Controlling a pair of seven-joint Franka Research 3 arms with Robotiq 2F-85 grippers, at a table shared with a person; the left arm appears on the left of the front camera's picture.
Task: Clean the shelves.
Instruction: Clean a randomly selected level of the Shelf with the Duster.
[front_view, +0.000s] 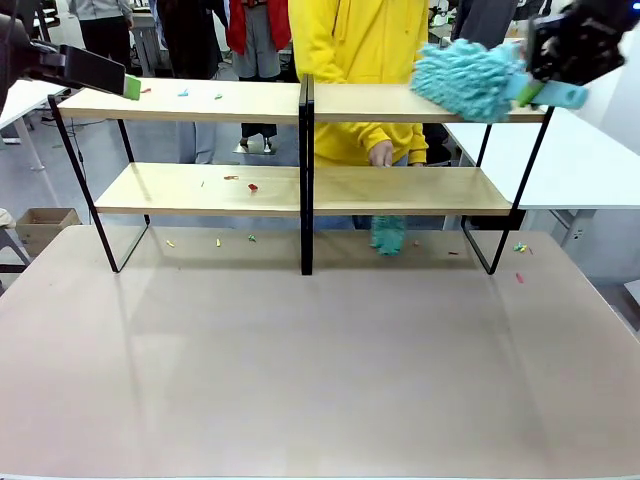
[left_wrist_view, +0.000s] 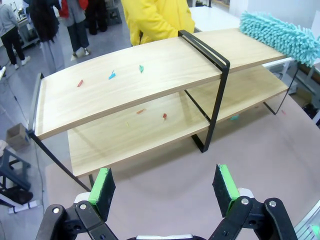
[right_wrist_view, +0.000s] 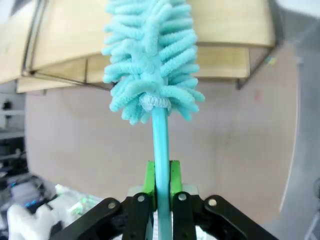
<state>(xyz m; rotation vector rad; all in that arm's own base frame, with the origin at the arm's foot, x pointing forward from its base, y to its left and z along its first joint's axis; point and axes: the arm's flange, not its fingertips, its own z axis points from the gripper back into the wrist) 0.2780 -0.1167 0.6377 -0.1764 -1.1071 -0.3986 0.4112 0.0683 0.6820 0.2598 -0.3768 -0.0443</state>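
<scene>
My right fingers (right_wrist_view: 149, 175) are pressed together on the thin teal handle (right_wrist_view: 160, 135) of a duster (right_wrist_view: 152, 60); the two green pads hold the handle from both sides. The fluffy teal head of the duster points away from me and lies over the right part of the top board of the shelves (front_view: 200, 100). In the front view it covers the near edge of that board.

My left fingers (left_wrist_view: 102, 186) stand wide apart and there is nothing between them. They hang in the air at the left end of the shelves, about at the height of the top board, and one green pad (front_view: 132, 87) is just beside the corner of the board.

The shelves stand across the far part of the counter (front_view: 320, 350), two long wooden boards in a black frame with a black post in the middle. Some small coloured bits (front_view: 183, 93) lie on the left half of the top board, a red bit (front_view: 252, 187) lies on the lower board, and more bits lie on the counter under the shelves.

Behind the shelves stands a person in a yellow jacket (front_view: 350, 50), with one hand (front_view: 380, 155) at the far edge of the lower board.
</scene>
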